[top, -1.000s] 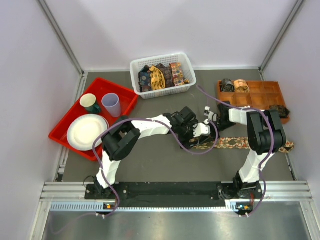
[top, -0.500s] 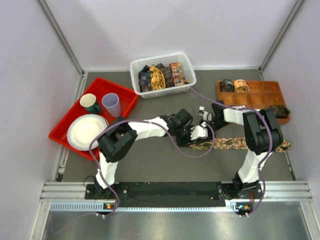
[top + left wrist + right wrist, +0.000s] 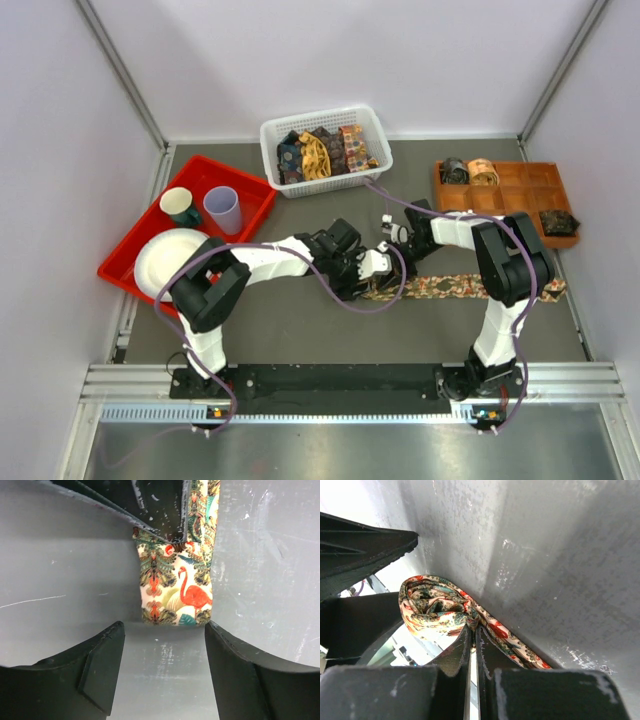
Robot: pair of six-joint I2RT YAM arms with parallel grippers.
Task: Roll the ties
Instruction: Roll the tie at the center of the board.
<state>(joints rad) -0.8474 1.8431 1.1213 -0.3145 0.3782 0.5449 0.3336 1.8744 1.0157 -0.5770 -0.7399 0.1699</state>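
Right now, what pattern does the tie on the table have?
The tie has red flamingos among green-brown foliage on cream; clearest in the left wrist view.

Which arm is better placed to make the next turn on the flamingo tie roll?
Right. The right claw is shut on the tie at its coil; the left claw is open, the tie's flat end lying just beyond it, ungripped.

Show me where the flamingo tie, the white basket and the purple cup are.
flamingo tie (image 3: 192, 592), left wrist view, on the flamingo print
white basket (image 3: 330, 183), top external view, on its front wall
purple cup (image 3: 224, 211), top external view, on its middle
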